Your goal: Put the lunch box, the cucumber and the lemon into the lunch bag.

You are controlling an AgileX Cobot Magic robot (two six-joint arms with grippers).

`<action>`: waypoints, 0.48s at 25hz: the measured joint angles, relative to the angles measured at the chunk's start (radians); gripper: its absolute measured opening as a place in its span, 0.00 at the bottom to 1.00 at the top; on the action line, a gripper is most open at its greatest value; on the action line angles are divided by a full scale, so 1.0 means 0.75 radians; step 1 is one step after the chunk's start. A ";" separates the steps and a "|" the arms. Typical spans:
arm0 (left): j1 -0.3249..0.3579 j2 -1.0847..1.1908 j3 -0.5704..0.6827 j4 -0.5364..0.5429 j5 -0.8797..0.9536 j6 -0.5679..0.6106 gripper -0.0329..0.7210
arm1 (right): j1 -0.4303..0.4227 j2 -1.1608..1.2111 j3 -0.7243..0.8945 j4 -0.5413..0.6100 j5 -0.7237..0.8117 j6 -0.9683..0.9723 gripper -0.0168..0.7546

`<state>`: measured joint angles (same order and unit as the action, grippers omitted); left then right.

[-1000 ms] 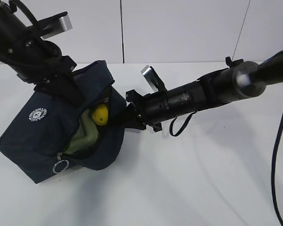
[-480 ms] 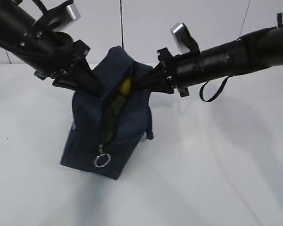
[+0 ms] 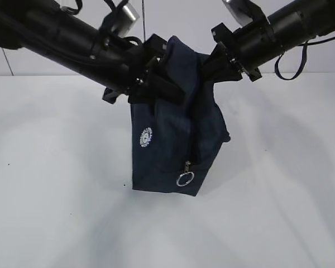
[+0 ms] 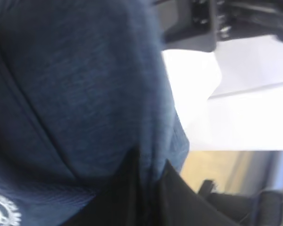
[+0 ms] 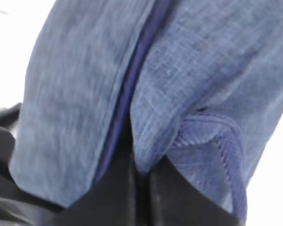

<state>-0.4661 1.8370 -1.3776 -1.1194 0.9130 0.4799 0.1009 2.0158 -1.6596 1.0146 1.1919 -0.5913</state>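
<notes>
The navy lunch bag [image 3: 176,134] hangs upright above the white table, held from both sides near its top. Its round white logo [image 3: 146,137] faces me and the ring pull [image 3: 185,178] hangs low on the front edge. My left gripper [image 3: 176,92] is shut on the bag's fabric [image 4: 85,94] at its upper left. My right gripper [image 3: 207,64] is shut on the bag's fabric [image 5: 179,84] at its upper right. The lunch box, the cucumber and the lemon are hidden from view.
The white table [image 3: 279,212] spreads under the bag, with a white wall behind. A black cable loop [image 3: 293,64] hangs under the right arm.
Both arms have risen and lifted the bag off the table. The bag has turned so the logo faces me, and its opening with the lemon no longer shows.
</notes>
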 joint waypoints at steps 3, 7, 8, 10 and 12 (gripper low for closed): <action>-0.019 0.076 0.000 -0.108 -0.026 0.053 0.05 | -0.002 0.000 -0.077 -0.127 0.011 0.081 0.02; -0.033 0.130 0.000 -0.168 -0.055 0.089 0.05 | -0.002 0.000 -0.098 -0.264 0.027 0.129 0.02; -0.033 0.137 0.000 -0.168 -0.059 0.091 0.05 | -0.002 0.005 -0.098 -0.281 0.034 0.134 0.02; -0.033 0.143 0.000 -0.168 -0.073 0.092 0.05 | -0.002 0.021 -0.098 -0.293 0.037 0.136 0.02; -0.033 0.143 0.000 -0.168 -0.083 0.092 0.05 | -0.002 0.038 -0.100 -0.293 0.039 0.136 0.03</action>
<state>-0.4910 1.9440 -1.3776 -1.2457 0.8509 0.5489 0.0992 2.0445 -1.7346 0.7950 1.2210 -0.4894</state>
